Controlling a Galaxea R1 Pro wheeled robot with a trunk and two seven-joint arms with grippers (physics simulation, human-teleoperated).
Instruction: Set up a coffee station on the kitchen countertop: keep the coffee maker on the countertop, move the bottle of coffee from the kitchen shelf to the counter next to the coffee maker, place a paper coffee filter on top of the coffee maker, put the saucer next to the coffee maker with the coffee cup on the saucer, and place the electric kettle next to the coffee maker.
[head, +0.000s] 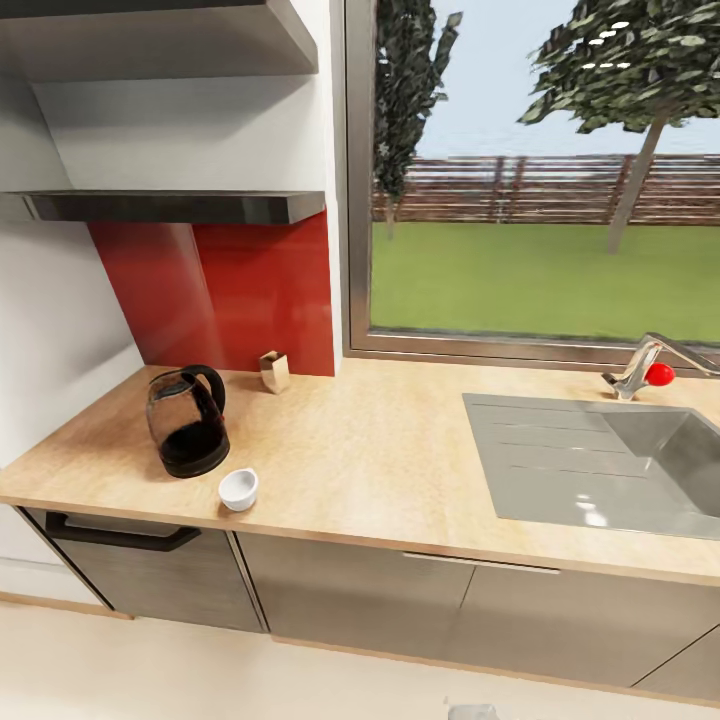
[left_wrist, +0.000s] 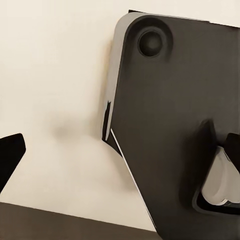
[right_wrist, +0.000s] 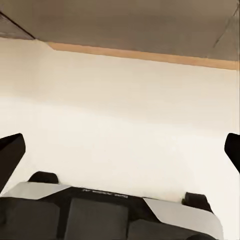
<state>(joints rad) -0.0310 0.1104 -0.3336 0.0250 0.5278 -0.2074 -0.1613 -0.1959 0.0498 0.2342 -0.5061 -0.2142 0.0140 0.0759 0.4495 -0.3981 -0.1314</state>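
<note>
kettle: your electric kettle (head: 188, 421) sits on the countertop (head: 380, 450) well off from the sink (head: 600, 470), upright, handle toward the red wall panel (head: 240, 300).
cup: white coffee cup (head: 238, 489) just beside the kettle, by the counter's front edge.
nearer arm: right, I'd guess.
jaws: both wrist views point at the floor; left gripper (left_wrist: 120, 150) and right gripper (right_wrist: 122, 150) spread wide, holding nothing.

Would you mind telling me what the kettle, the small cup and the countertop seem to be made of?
The kettle looks like clear glass with a black plastic base and handle. The cup seems glazed white ceramic, smooth and glossy. The countertop appears light wood or wood-grain laminate, matte.
</note>
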